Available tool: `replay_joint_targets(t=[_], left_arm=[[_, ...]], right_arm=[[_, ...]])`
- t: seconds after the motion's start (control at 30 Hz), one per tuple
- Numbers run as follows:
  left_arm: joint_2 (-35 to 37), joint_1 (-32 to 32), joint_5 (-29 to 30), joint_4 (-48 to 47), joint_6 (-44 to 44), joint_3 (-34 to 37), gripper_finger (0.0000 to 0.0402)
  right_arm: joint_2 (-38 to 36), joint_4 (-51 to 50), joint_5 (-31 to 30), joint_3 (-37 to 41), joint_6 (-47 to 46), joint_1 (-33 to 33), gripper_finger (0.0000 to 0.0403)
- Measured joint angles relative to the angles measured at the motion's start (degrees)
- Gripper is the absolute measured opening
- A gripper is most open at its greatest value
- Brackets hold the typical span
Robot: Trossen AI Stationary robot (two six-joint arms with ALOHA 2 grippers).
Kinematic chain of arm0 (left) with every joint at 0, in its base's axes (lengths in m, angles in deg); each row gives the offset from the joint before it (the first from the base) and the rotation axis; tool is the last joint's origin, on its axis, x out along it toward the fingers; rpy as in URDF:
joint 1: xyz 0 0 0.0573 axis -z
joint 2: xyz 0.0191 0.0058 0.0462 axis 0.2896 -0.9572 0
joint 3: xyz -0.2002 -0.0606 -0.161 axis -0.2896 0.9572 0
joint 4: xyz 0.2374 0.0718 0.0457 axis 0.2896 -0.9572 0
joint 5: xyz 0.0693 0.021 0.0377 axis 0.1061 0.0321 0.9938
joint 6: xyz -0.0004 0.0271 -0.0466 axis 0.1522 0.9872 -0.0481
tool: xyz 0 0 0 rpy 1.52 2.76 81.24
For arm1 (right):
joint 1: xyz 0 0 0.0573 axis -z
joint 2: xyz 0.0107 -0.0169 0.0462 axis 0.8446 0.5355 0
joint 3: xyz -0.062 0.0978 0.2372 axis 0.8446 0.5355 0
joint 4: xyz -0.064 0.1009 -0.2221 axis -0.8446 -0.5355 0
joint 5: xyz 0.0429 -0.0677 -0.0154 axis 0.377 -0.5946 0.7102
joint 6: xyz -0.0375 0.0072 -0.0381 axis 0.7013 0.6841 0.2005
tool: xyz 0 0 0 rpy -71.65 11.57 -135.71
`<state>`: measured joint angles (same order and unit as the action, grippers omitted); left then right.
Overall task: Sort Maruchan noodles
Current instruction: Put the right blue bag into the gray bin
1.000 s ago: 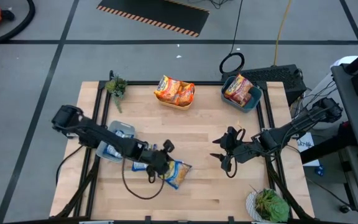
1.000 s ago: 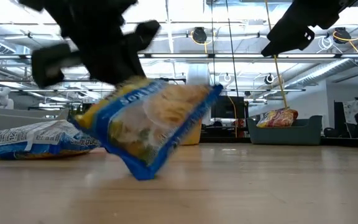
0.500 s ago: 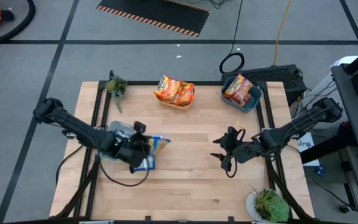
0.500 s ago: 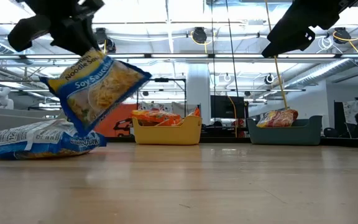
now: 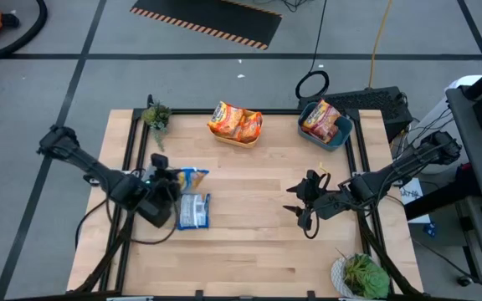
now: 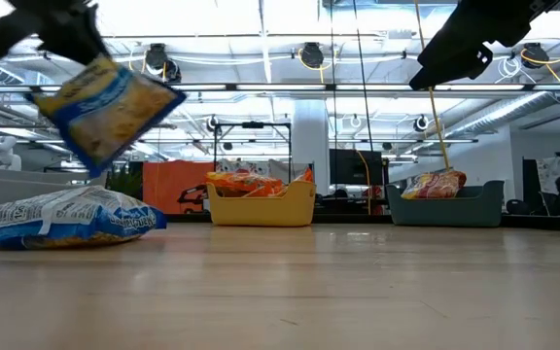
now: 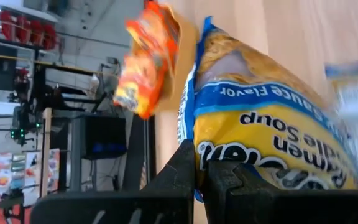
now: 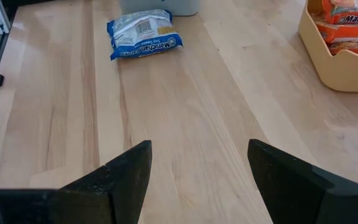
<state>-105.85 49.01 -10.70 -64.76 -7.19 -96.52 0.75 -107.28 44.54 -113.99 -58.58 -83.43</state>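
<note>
My left gripper (image 5: pixel 176 178) is shut on a blue-and-yellow Maruchan packet (image 5: pixel 193 177) and holds it above the table's left part; in the low view the packet (image 6: pixel 105 105) hangs in the air. A second blue packet (image 5: pixel 194 211) lies flat on the wood just nearer, also seen as a packet (image 8: pixel 143 32) in the right wrist view. Orange packets sit in the yellow bin (image 5: pixel 247 139), and a red-brown one sits in the teal bin (image 5: pixel 344 134). My right gripper (image 5: pixel 305 206) hovers open over the table's right half, touching nothing. My left gripper pinches the blue-and-yellow packet between its two fingers (image 7: pixel 188 168) at an edge of the wrapper (image 7: pixel 199 146). The packet is lifted clear of the table and tilted, its printed face (image 6: pixel 115 97) turned toward the near edge.
The grey bin (image 8: pixel 160 5) stands at the left, mostly hidden under my left arm in the high view. Small green plants stand at the far left corner (image 5: pixel 156 115) and the near right corner (image 5: pixel 363 273). Bare wood (image 5: pixel 258 242) lies between the arms.
My left gripper has lifted the blue-and-yellow packet off the table, where its lower edge rested. It has carried the packet toward the left and far edges, past the second blue packet, which stayed lying. My right arm kept still.
</note>
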Motion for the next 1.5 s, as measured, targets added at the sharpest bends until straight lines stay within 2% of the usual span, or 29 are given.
replay_joint_targets(t=[0.17, 0.3, 0.53, 0.77, 1.07, 1.5], left_arm=[[0.84, 3.98, -2.99, -14.27, -9.23, 0.04, 0.0008], [0.82, 6.41, -6.65, -22.25, -14.81, 0.06, 0.0008], [1.08, 7.70, -12.74, -22.20, -12.78, 0.11, 0.0025], [1.08, 7.64, -17.65, -22.20, -17.36, 0.11, 0.0031], [1.23, 7.20, -17.76, -22.24, -18.69, 0.11, 0.0034], [1.23, 0.67, -17.98, -22.20, -15.68, 0.13, 0.0036]], right_arm=[[0.00, -0.04, -0.02, 0.00, 0.09, 0.00, 0.0258], [0.00, -0.02, -1.20, 0.00, 0.11, -0.02, 0.0258], [0.00, 0.00, -1.34, 0.00, -0.22, 0.37, 0.0258], [0.00, 0.01, -1.33, 0.00, -0.16, 0.39, 0.0258], [0.00, 0.01, -1.33, 0.00, -0.14, 0.39, 0.0258], [0.00, -0.02, -1.33, 0.00, 0.10, 0.39, 0.0258]])
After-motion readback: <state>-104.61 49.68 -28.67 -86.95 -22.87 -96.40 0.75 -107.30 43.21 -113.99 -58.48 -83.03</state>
